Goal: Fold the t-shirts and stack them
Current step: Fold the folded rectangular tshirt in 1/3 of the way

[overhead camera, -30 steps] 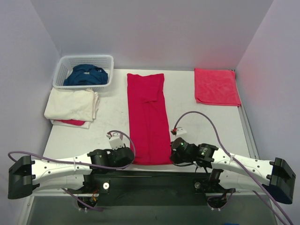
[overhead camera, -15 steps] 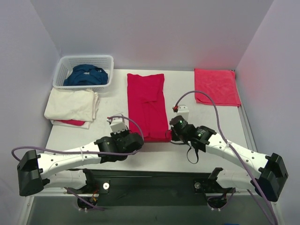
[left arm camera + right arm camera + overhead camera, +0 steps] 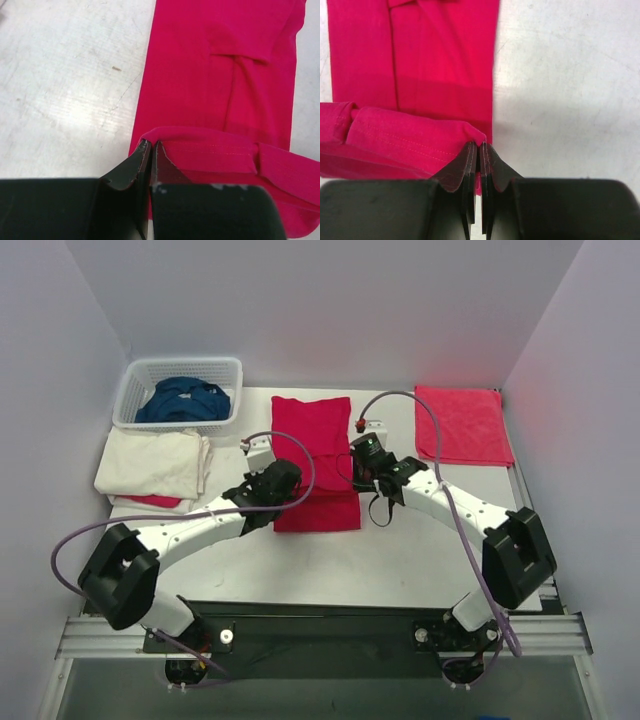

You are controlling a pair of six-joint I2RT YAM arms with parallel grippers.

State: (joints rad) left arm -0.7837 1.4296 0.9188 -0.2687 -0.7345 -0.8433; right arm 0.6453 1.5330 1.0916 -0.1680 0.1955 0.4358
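Note:
The crimson red t-shirt (image 3: 312, 435) lies as a long folded strip in the table's middle, its near end lifted and carried back over itself. My left gripper (image 3: 283, 476) is shut on the hem's left corner (image 3: 150, 137). My right gripper (image 3: 357, 465) is shut on the hem's right corner (image 3: 479, 140). The hem hangs between them above the lower layer (image 3: 420, 65). The dark blue t-shirt (image 3: 183, 400) lies crumpled in the basket. The cream-white t-shirt (image 3: 152, 464) lies folded at the left, on top of something red.
A white lattice basket (image 3: 135, 386) stands at the back left. A coral-pink cloth (image 3: 460, 424) lies flat at the back right. The table's bare white surface (image 3: 330, 565) lies between the arms' bases and the shirt.
Both grippers have moved from the table's near edge towards the back, carrying the red shirt's near hem up and over the strip. The visible strip is now about two thirds as long.

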